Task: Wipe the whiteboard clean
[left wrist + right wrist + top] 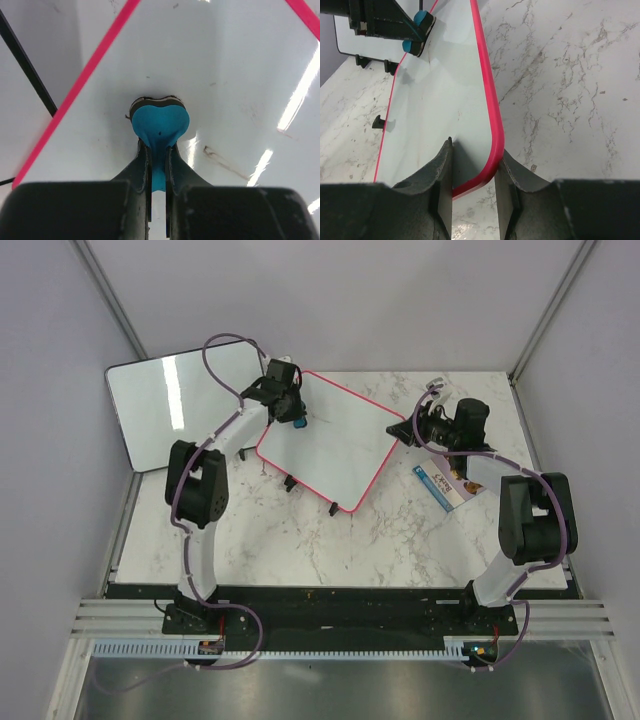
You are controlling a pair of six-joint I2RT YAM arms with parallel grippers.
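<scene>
The whiteboard (330, 445) with its pink-red frame lies at an angle in the middle of the marble table. My left gripper (290, 405) is shut on a blue eraser (160, 120), which presses on the board's far left part (225, 75). A faint brownish smear (225, 162) lies right of the eraser. My right gripper (405, 430) is shut on the board's right corner (440, 90), one finger on the white face and the other against the frame (492, 125). The eraser also shows in the right wrist view (422, 20).
A black-framed white board (170, 405) leans at the back left, close to the pink board's left edge. A blue and white flat pack (440, 485) lies under the right arm. The table's back edge and grey walls are close behind.
</scene>
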